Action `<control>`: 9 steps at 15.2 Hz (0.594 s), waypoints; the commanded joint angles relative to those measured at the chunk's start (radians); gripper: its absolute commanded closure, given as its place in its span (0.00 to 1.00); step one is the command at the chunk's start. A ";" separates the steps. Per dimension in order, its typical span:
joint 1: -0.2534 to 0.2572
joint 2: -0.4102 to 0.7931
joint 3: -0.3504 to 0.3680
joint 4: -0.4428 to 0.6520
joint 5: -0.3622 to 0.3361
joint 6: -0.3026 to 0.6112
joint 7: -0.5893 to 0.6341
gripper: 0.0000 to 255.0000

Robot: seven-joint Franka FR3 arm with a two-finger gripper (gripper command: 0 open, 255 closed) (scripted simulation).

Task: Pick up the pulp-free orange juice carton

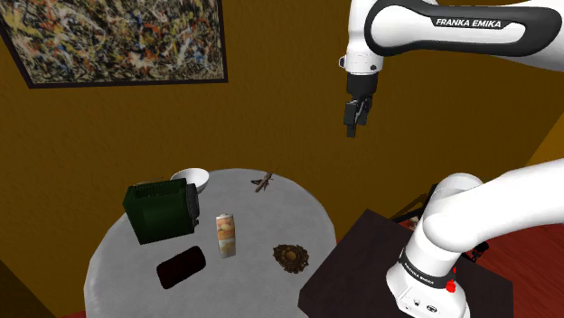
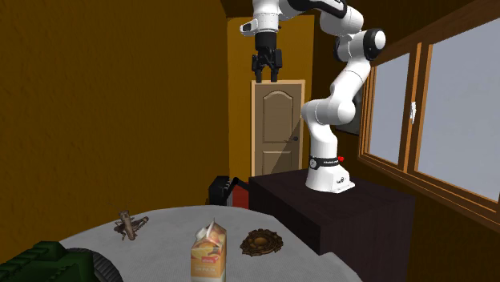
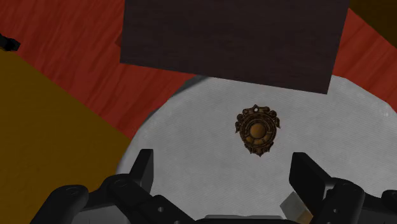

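- We observe the gripper (image 1: 352, 129) (image 2: 268, 78) high above the round table (image 1: 262, 217), jaws wide apart, holding nothing.
- The juice carton (image 1: 226, 235) (image 2: 209, 252) stands upright mid-table.

The white Franka arm (image 1: 443, 226) rises, folds at the elbow and reaches high, its black gripper (image 1: 352, 126) pointing straight down, fingers (image 3: 145, 167) spread wide apart.

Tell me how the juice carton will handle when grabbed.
The juice carton stands tall and narrow on the table, so a sideways nudge would probably tip it. Its flat sides likely suit the open gripper, though its walls may dent.
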 commanded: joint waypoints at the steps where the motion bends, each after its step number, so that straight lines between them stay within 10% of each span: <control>1: 0.000 0.000 0.000 0.000 0.000 0.000 0.000 0.00; 9: 0.004 0.180 0.114 -0.036 0.112 0.174 0.224 0.00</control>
